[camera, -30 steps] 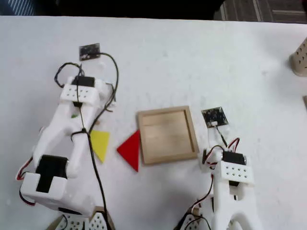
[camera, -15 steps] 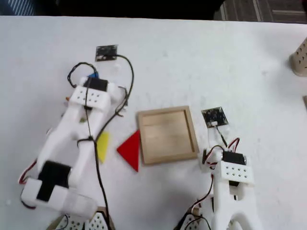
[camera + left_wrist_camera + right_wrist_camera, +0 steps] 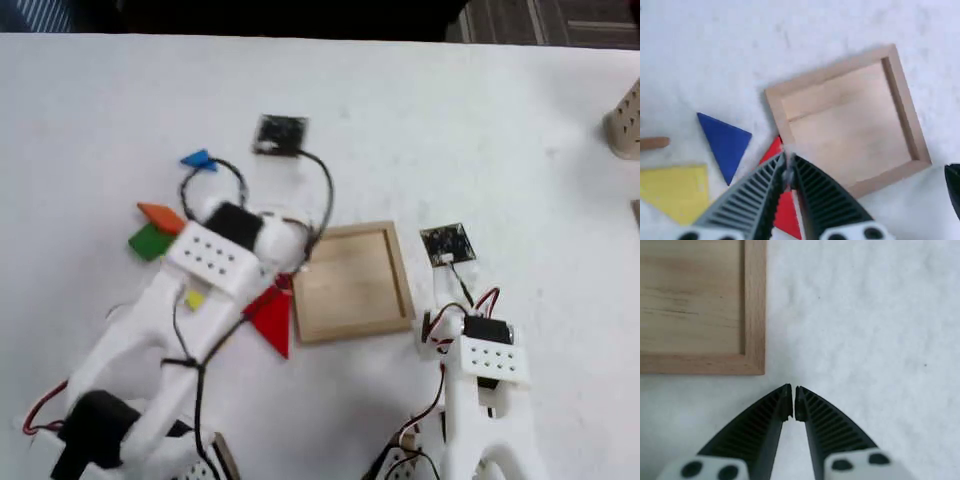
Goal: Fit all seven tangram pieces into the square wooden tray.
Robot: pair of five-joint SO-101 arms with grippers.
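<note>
A green piece (image 3: 150, 241), an orange piece (image 3: 160, 214) and a blue piece (image 3: 198, 159) are seen toward the left edge of the tabletop (image 3: 450, 120). The left end effector (image 3: 788, 169) is closed over the red triangle (image 3: 272, 318), just beside the tray (image 3: 352, 280) mid-tabletop. The right end effector (image 3: 793, 402) is closed near a tray corner.

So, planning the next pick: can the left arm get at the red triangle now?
Probably yes: the left gripper hangs shut above the red triangle by the tray, nothing in between.
</note>
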